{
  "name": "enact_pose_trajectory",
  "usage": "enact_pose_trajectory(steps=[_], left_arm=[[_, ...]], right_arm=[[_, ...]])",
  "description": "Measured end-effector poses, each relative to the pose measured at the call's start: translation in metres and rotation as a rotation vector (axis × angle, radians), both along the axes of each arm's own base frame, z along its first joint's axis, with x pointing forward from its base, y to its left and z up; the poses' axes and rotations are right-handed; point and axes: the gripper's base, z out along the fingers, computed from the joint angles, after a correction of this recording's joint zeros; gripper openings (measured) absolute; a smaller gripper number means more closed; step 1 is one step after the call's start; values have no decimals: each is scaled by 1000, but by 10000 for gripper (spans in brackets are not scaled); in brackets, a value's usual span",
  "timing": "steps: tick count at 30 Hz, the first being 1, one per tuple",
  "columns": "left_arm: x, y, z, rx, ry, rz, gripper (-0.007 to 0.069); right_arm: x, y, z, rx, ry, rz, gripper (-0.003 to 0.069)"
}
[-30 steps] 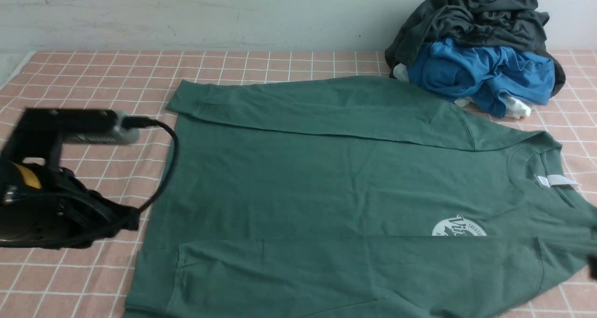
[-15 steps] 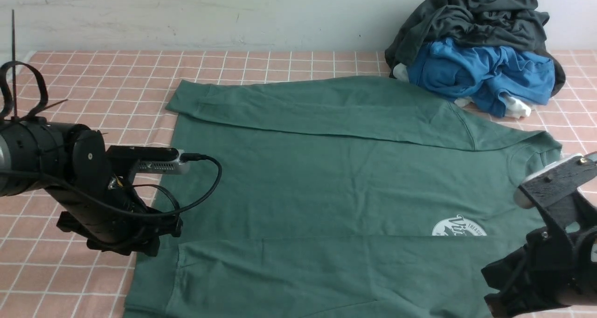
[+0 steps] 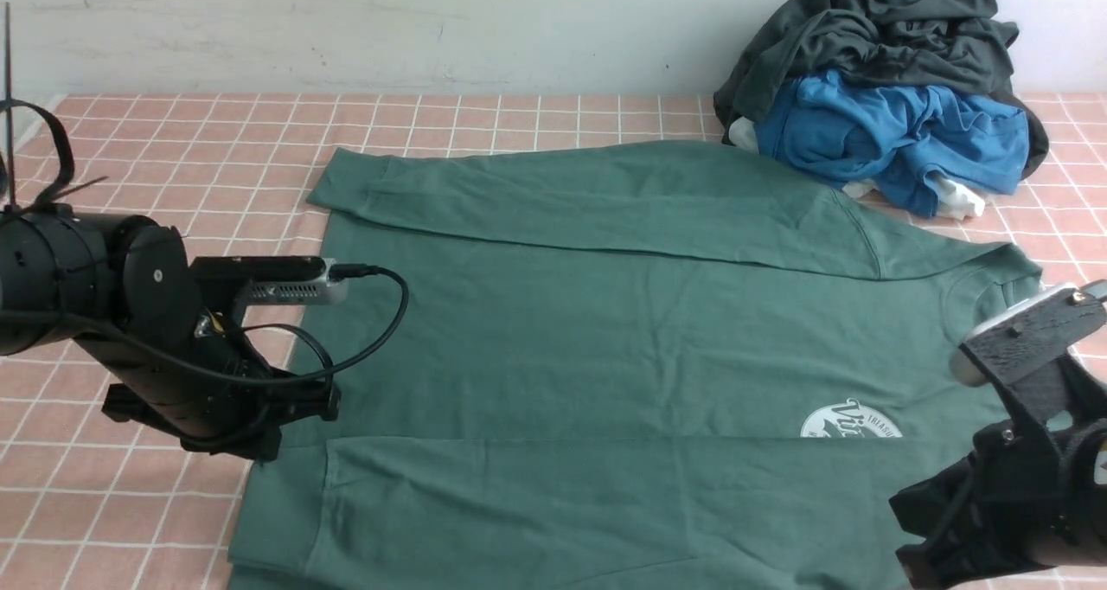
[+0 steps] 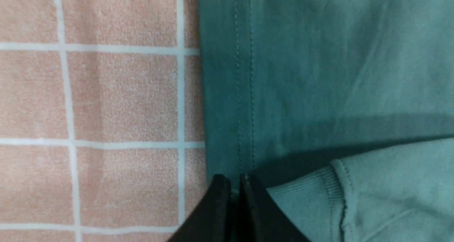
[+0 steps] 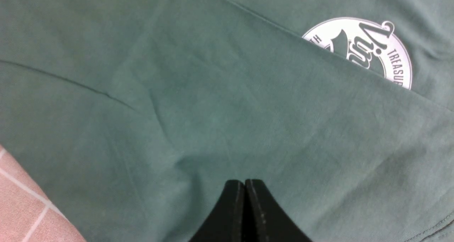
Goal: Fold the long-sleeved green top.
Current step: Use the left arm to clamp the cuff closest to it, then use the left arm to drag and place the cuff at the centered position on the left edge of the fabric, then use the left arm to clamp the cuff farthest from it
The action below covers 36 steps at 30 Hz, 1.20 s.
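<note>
Front view: found dark forest-green cotton long-sleeved top [image 3: 605,339] spread flat on pink white-gridded tablecloth [image 3: 173,140], both sleeves folded across its body. Saw black left gripper [image 4: 232,181] clenched at the stitched hem beside a ribbed cuff [image 4: 305,196]; could not confirm any cloth pinched. Saw black right gripper [image 5: 244,183] clenched too, over the near sleeve [image 5: 212,121], near the white round chest print [image 5: 369,54].

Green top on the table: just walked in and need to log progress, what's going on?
The green top lies flat with both sleeves folded across its body. The left pincer is shut at its hem, the right pincer shut over the near sleeve. Whether the left pinches cloth is unclear; the right holds none.
</note>
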Motion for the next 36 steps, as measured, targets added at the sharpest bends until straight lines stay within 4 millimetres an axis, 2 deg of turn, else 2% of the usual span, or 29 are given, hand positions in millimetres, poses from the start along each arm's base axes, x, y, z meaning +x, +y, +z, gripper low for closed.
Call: enact_pose_trajectory(steps=[2,3,4,7,11,14,15,16,17,20,23,25,26,28,29,30,33,36], left_arm=[[1,0,10,1,-34,-19,9],[5,-1,22,3,-76,-42,9],[5,-1,24,5,-83,-49,9],[22,-3,47,5,-199,-73,9],[50,-5,60,24,-307,-85,9],[78,-8,55,45,-323,-99,9],[86,-8,46,51,-305,-102,9],[88,-9,51,51,-318,-103,9],[104,-11,44,56,-304,-106,9],[129,-13,32,61,-258,-99,25],[155,-12,24,63,-230,-89,87],[174,-8,28,59,-233,-63,183],[177,-7,29,58,-239,-57,192],[201,3,35,46,-277,-4,309],[202,3,36,45,-283,-3,309],[216,11,39,34,-323,37,376],[238,21,25,17,-357,94,442],[253,25,-1,13,-352,113,460]], right_arm=[[0,0,0,0,-1,0,-13],[0,0,0,0,-1,0,-13],[0,0,0,0,-1,0,-13],[0,0,0,1,-5,0,-13],[0,0,0,1,-4,0,-13],[0,0,0,1,-4,0,-13],[0,0,0,1,-4,0,-13],[0,0,0,1,-4,0,-13],[0,0,0,1,-4,0,-13],[0,0,0,1,-4,0,-13],[0,0,0,1,-4,0,-13],[1,0,0,2,-9,-1,-13],[1,0,0,2,-9,-1,-13],[1,0,1,3,-16,-3,-13],[1,0,1,3,-16,-3,-13],[2,0,1,4,-21,-4,-13],[3,0,2,7,-34,-7,-13],[3,0,2,9,-43,-9,-13]])
